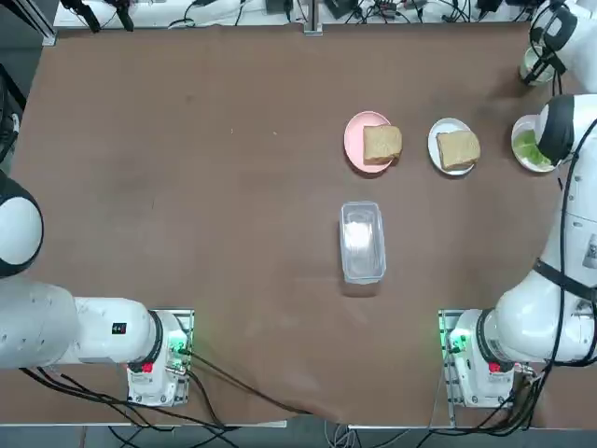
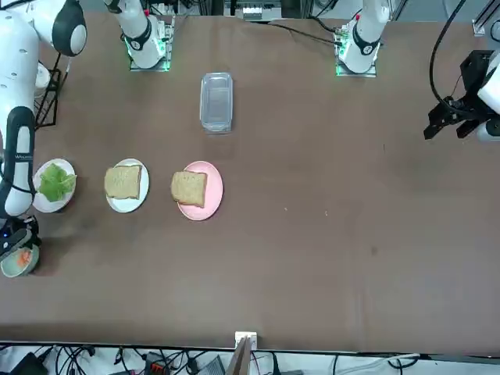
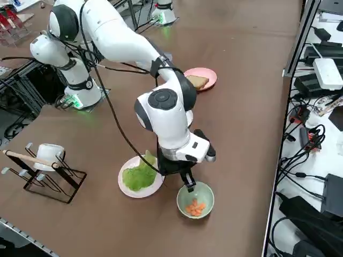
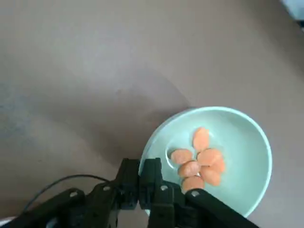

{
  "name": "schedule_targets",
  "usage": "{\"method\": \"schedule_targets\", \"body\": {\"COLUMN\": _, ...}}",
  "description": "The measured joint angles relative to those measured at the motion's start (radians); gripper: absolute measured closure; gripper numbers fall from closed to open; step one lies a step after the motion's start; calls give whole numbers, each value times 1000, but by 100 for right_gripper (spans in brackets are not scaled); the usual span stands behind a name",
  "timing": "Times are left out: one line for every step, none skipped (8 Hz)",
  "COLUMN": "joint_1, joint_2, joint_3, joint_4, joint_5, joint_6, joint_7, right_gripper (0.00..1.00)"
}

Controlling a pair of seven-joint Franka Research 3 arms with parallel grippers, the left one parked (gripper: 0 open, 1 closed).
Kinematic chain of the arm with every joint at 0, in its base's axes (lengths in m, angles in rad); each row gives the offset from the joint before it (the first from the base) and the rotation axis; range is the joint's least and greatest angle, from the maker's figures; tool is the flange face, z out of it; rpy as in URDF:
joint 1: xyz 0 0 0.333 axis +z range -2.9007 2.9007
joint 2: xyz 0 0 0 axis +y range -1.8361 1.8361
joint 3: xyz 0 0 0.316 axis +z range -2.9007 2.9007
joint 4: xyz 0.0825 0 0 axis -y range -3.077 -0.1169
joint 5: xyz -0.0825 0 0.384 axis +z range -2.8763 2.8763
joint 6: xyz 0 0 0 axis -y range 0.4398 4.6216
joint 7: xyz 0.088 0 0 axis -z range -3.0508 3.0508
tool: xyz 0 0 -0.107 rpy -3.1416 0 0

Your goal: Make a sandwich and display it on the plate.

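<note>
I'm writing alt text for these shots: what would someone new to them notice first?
Probably the bright green leaves on a pale plate, beside the right gripper, which is shut at the rim of a mint bowl of orange pieces. Next, the pink plate further along the table, with a bread slice on it.

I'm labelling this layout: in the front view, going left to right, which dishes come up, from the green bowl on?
Green bowl under the right pincer, plate with lettuce, white plate with bread, pink plate with bread.
</note>
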Motion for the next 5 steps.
{"method": "schedule_targets", "body": {"joint_1": 1, "joint_2": -22, "joint_3": 0, "joint_4": 12, "joint_5": 5, "joint_6": -34, "joint_7": 12, "right_gripper": 97}}
{"method": "schedule_targets", "body": {"joint_1": 6, "joint_2": -54, "joint_3": 1, "joint_4": 26, "joint_5": 11, "joint_6": -91, "joint_7": 44, "right_gripper": 97}}
{"method": "schedule_targets", "body": {"joint_1": 21, "joint_2": -95, "joint_3": 1, "joint_4": 37, "joint_5": 14, "joint_6": -159, "joint_7": 101, "right_gripper": 97}}
{"method": "schedule_targets", "body": {"joint_1": 45, "joint_2": -143, "joint_3": 1, "joint_4": 42, "joint_5": 15, "joint_6": -235, "joint_7": 182, "right_gripper": 97}}
{"method": "schedule_targets", "body": {"joint_1": 69, "joint_2": -190, "joint_3": 1, "joint_4": 42, "joint_5": 15, "joint_6": -327, "joint_7": 277, "right_gripper": 97}}
